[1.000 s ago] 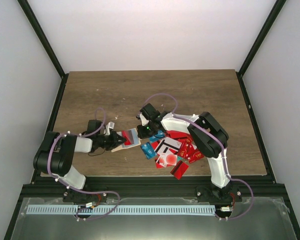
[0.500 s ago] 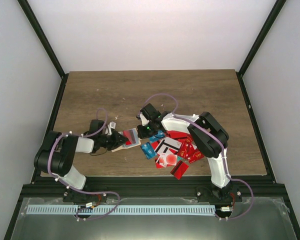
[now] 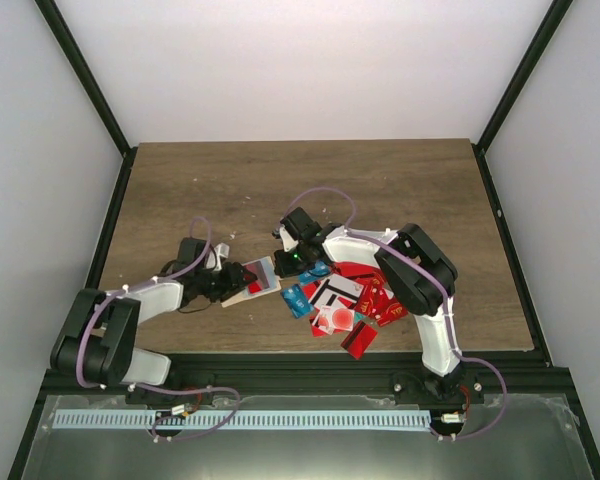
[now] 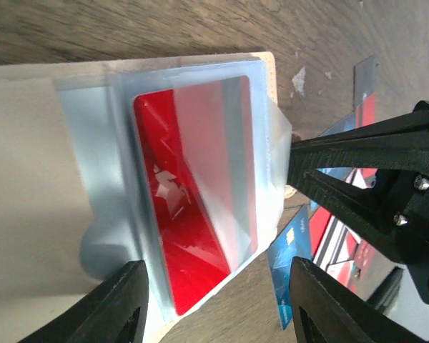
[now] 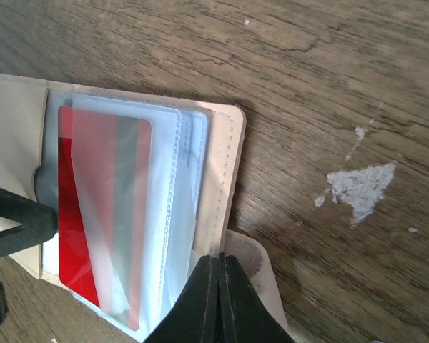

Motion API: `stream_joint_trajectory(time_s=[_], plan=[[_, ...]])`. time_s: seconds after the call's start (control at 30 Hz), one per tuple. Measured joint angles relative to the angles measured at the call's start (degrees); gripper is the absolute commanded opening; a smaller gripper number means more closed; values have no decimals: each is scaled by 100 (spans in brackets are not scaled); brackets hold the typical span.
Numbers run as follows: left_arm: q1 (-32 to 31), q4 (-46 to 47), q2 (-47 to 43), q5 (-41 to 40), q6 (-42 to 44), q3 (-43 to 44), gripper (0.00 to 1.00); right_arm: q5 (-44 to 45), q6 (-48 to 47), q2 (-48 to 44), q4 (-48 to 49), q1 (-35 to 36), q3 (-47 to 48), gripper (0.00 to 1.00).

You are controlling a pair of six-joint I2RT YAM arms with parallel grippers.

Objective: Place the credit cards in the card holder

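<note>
left of centre on the table [image 3: 380, 180], the card holder [image 3: 258, 283] is lying open with the right gripper [image 5: 218, 261] pressing its closed tips down by the snap tab [image 5: 252, 259], probably pinning it in place. the left gripper [image 4: 214, 293] is hovering with jaws partway apart, gripping nothing, either side of the red card [image 4: 193, 193] sitting in a clear sleeve [image 4: 104, 143].

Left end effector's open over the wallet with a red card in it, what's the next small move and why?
Probably close the left end effector on the red card in the wallet. Its jaws stand open and grip nothing, the red card lies mostly under the clear sleeve, and the shut right end effector pins the wallet's tab, so the red card seems due.
</note>
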Motion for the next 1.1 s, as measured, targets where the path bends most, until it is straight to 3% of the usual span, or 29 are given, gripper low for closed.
stream_joint_trajectory(time_s=[0.13,0.2,0.4,0.53,0.87,1.1], plan=[[-2,-675,-330,-297,151,109,65,7,-2,0,39,4,-22,1],[-2,-1001,-511,-442,229,173,63,7,-2,0,70,4,-33,1],[-11,-1547,-855,-879,476,341,23,7,-26,0,72,4,-33,1],[-22,-1572,-748,-1086,551,365,13,15,-74,-4,52,4,-20,3],[-122,-1158,-48,-1147,619,417,8,210,-162,-9,-328,0,232,22],[-162,-872,284,-1110,748,597,6,431,-199,-122,-577,-72,417,24]])
